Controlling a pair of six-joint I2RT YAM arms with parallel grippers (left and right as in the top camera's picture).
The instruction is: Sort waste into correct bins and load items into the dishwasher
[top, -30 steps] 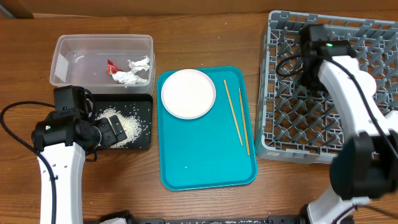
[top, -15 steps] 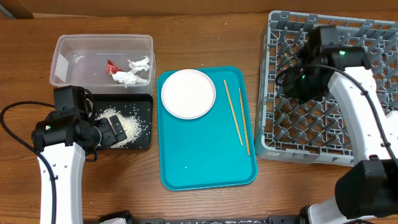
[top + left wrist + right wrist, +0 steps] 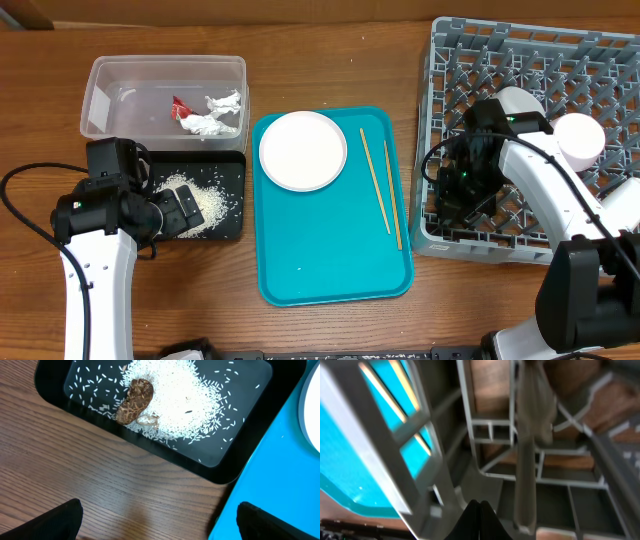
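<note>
The clear tub (image 3: 120,90) holds the red wrapper (image 3: 180,106) and white tissue (image 3: 214,116). The black tray (image 3: 228,178) holds rice (image 3: 207,201) and the brown scrap (image 3: 135,400); the rice also shows in the left wrist view (image 3: 185,400). My left gripper (image 3: 188,212) hangs open and empty over the tray's near edge (image 3: 160,522). The white plate (image 3: 302,150) and chopsticks (image 3: 380,185) lie on the teal tray (image 3: 330,250). My right gripper (image 3: 458,196) is shut and empty (image 3: 479,520), low over the grey rack's (image 3: 530,250) front left. White dishes (image 3: 580,138) stand in the rack.
Another white dish (image 3: 518,100) stands in the rack behind my right arm, and one more at the right edge (image 3: 625,205). The rack's lattice (image 3: 530,460) is close around my right fingers. Bare wood (image 3: 100,485) lies in front of the black tray.
My right arm has swung from the rack's back left down to its front left, uncovering white dishes in the rack. The left arm has not moved.
</note>
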